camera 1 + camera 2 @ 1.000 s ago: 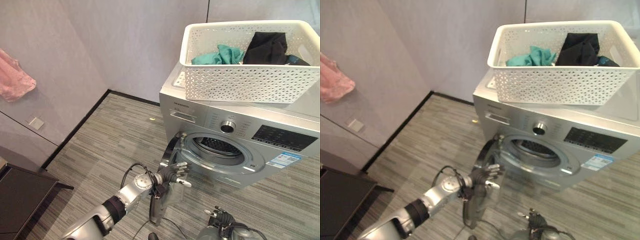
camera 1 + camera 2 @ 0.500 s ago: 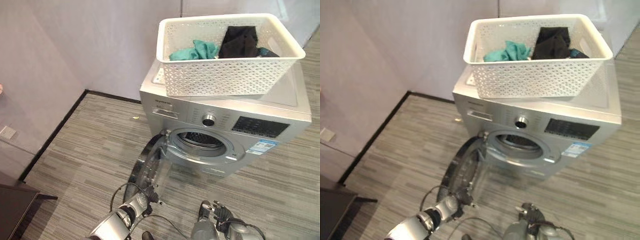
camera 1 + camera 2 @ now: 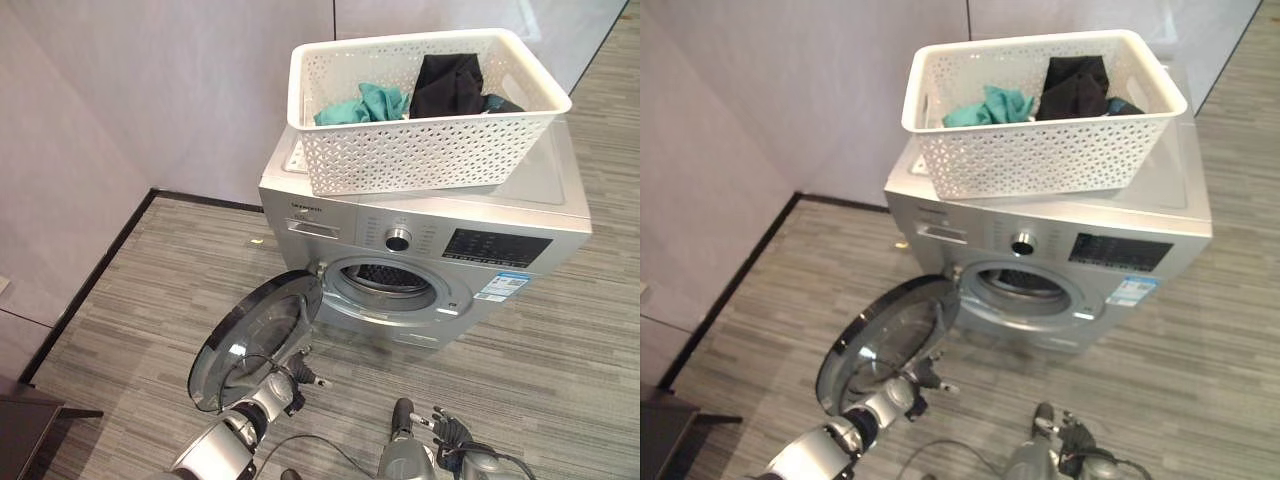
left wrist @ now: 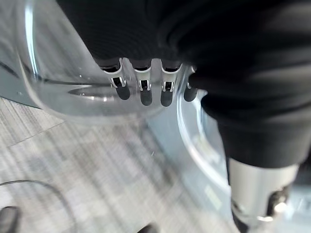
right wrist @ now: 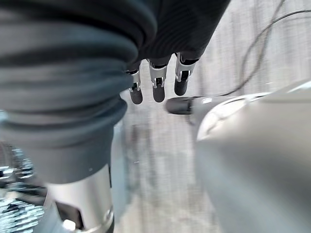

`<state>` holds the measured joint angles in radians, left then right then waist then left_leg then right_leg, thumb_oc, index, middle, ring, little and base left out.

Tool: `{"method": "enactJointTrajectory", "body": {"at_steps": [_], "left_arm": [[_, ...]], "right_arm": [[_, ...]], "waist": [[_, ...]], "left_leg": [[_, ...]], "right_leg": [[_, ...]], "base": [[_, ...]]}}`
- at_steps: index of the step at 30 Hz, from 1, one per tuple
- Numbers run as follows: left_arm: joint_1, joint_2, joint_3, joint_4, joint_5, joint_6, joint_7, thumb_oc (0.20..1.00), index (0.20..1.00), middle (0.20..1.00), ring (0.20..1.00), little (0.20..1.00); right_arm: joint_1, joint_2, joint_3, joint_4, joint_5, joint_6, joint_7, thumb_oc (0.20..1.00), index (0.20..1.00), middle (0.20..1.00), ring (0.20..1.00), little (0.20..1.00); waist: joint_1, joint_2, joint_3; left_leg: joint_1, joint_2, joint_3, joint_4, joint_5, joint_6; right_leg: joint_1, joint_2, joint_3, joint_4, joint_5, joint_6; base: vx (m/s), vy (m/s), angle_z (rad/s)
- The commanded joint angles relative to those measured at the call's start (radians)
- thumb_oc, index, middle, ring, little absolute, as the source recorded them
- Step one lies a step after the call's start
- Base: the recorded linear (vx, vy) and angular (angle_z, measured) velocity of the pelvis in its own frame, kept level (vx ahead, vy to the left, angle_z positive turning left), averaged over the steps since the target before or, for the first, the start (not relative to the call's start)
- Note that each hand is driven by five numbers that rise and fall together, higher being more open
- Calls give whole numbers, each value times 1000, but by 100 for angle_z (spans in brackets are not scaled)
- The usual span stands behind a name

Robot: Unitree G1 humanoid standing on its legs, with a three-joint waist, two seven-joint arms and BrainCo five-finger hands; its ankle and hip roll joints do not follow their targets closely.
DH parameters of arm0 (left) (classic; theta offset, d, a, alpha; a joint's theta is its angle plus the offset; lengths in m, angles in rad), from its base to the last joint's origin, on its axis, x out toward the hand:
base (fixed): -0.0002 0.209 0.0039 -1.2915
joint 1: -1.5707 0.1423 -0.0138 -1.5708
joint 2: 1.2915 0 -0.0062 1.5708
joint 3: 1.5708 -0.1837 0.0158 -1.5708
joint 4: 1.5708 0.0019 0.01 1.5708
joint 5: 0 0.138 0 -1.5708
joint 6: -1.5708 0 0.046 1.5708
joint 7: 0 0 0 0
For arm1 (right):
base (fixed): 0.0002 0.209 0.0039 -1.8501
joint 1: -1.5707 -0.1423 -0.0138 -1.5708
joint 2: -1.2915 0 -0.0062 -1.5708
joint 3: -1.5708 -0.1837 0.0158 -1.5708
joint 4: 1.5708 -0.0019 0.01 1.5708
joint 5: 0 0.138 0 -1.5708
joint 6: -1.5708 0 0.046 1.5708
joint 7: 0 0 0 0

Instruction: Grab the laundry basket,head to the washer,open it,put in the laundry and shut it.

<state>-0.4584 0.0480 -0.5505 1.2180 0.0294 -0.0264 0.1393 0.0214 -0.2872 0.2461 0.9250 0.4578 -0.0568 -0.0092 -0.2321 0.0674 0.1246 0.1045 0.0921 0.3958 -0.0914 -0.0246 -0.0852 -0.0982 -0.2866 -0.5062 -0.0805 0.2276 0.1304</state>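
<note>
Basket: white perforated plastic laundry basket [image 3: 420,150] stood on top of the washer [image 3: 520,215], rectangular with a rolled rim.
Laundry: a teal cloth [image 3: 355,103] lay at the left inside the basket, a black garment [image 3: 450,85] draped at the far right.
Washer: silver-grey front loader on the striped grey floor [image 3: 150,290], with a round knob [image 3: 398,239], a dark display panel [image 3: 495,247] and the drum opening [image 3: 385,283] uncovered.
Door: round glass-and-metal door [image 3: 255,338] hung wide open to the left of the opening, on the near side.
Left hand: left hand [image 3: 290,372] sat low by the door's near edge; in its wrist view the fingers [image 4: 143,90] were fairly straight against the clear bowl of the door glass, gripping nothing.
Right hand: right hand [image 3: 445,432] hung low and near, at the right, fingers [image 5: 156,82] relaxed and empty above the floor.
</note>
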Motion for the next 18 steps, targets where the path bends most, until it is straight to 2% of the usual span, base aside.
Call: {"method": "enactJointTrajectory", "body": {"at_steps": [1,5,6,9,10,11,12,13,15,16,17,18], "left_arm": [[-46,42,63,5,-84,-64,59,1000,1000,1000,1000,1000],[54,97,173,-95,-191,-89,60,1000,1000,1000,1000,1000],[133,135,246,-188,-253,-100,62,1000,1000,1000,1000,1000],[162,151,265,-224,-273,-100,58,1000,1000,1000,1000,1000],[231,183,320,-279,-300,-104,53,1000,1000,1000,1000,1000],[232,184,320,-280,-300,-103,53,1000,1000,1000,1000,1000],[242,196,339,-292,-311,-103,55,1000,1000,1000,1000,1000],[240,198,347,-289,-305,-104,66,1000,1000,1000,1000,1000],[234,197,354,-282,-290,-100,81,1000,1000,1000,1000,1000],[228,194,360,-272,-282,-96,84,1000,1000,1000,1000,1000],[218,192,362,-252,-277,-97,88,1000,1000,1000,1000,1000],[209,188,364,-238,-270,-97,89,1000,1000,1000,1000,1000]], "right_arm": [[-13,0,-23,-80,15,-73,-46,1000,1000,1000,1000,1000],[30,-64,-112,-294,-37,-115,-109,1000,1000,1000,1000,1000],[33,-106,-154,-431,-117,-124,-167,1000,1000,1000,1000,1000],[30,-118,-168,-485,-150,-119,-192,1000,1000,1000,1000,1000],[14,-145,-204,-613,-241,-109,-253,1000,1000,1000,1000,1000],[16,-144,-204,-616,-243,-107,-253,1000,1000,1000,1000,1000],[10,-161,-226,-715,-311,-107,-290,1000,1000,1000,1000,1000],[2,-174,-241,-778,-358,-112,-318,1000,1000,1000,1000,1000],[-6,-186,-268,-882,-409,-132,-355,1000,1000,1000,1000,1000],[-11,-189,-288,-951,-423,-141,-362,1000,1000,1000,1000,1000],[-24,-189,-314,-1016,-437,-153,-385,1000,1000,1000,1000,1000],[-35,-181,-340,-1077,-448,-160,-394,1000,1000,1000,1000,1000]], "waist": [[1,-32,1],[13,-10,-10],[30,3,-18],[37,6,-20],[67,-6,-25],[66,-5,-24],[85,-22,-18],[90,-32,-14],[83,-40,-19],[85,-43,-22],[88,-53,-26],[88,-63,-30]], "left_leg": [[54,76,31,4,-33,-72],[83,121,43,48,18,-103],[76,168,19,133,65,-122],[70,193,5,175,93,-131],[49,256,-29,332,179,-125],[46,261,-32,339,177,-128],[-13,309,-59,516,227,-112],[-42,337,-41,600,241,-109],[-60,380,68,636,225,-113],[-69,353,120,604,173,-105],[-115,314,145,584,119,-91],[-159,293,165,561,84,-82]], "right_leg": [[32,-39,77,24,-83,58],[72,26,91,2,-124,34],[96,89,120,-6,-171,-3],[110,117,127,-7,-189,-23],[156,188,157,-7,-242,-75],[156,192,156,-7,-244,-78],[189,224,159,-7,-275,-111],[205,237,155,-7,-294,-127],[228,252,135,-7,-329,-138],[235,247,144,-7,-337,-132],[242,235,151,-7,-340,-124],[250,226,152,-7,-340,-118]], "base": [[82,-125,-9],[115,-189,-7],[145,-285,-11],[116,-272,-22],[142,-314,-25],[205,-541,-47],[96,-360,-33],[144,-431,-34],[141,-197,2],[137,-47,18],[105,21,7],[53,31,8]]}}
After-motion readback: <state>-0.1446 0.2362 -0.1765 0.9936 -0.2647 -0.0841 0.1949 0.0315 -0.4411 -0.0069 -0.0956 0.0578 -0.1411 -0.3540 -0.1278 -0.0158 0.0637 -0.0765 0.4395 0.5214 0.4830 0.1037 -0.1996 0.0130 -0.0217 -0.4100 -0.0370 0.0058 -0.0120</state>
